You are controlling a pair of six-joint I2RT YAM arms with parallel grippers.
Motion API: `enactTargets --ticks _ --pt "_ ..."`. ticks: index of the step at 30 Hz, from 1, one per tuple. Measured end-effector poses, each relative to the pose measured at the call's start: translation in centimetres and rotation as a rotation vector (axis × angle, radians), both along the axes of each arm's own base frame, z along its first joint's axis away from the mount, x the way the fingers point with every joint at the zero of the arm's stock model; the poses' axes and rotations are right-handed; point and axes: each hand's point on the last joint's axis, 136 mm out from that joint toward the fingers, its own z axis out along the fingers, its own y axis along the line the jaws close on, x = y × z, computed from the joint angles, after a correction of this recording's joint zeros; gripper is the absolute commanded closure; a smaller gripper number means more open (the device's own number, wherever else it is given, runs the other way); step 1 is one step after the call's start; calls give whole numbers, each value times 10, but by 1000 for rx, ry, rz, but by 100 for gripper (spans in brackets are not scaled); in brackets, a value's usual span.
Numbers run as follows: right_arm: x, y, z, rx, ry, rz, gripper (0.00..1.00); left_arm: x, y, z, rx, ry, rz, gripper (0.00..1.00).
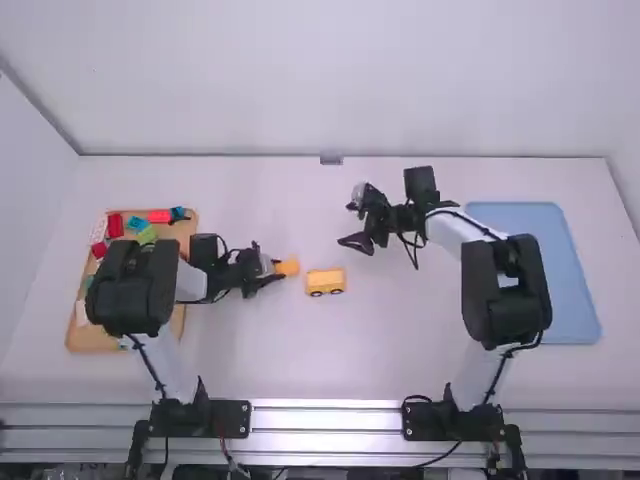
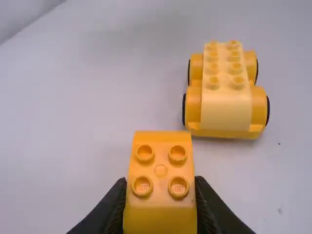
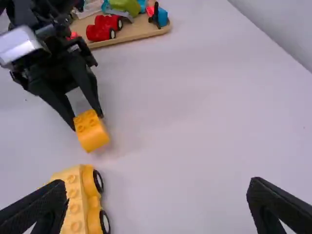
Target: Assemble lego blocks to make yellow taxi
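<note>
High view, yellow wheeled base (image 1: 326,278) on white table (image 1: 400,340), pale wall (image 1: 300,80) beyond

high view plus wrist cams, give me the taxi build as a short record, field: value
wheeled base: yellow, studs up, on the white table
loose block: yellow, four studs, apart from the wheeled base
left gripper: closed on the loose block
right gripper: open and unloaded
wooden tray: at left, holding colored pieces
blue tray: at right
</note>
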Motion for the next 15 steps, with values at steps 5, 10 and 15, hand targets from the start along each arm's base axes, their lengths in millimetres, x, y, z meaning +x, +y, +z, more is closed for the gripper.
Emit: enactTargets --ticks 5,10,15 --pt "-31 -20 -4 -43 114 28 2 1 -6 40 -78 -31 -13 90" --pt "-42 -18 -8 -50 -54 131 2 -5 -23 52 -120 10 -51 92" --pt "-54 15 -48 7 -204 202 2 -14 -42 50 -124 60 -89 92"
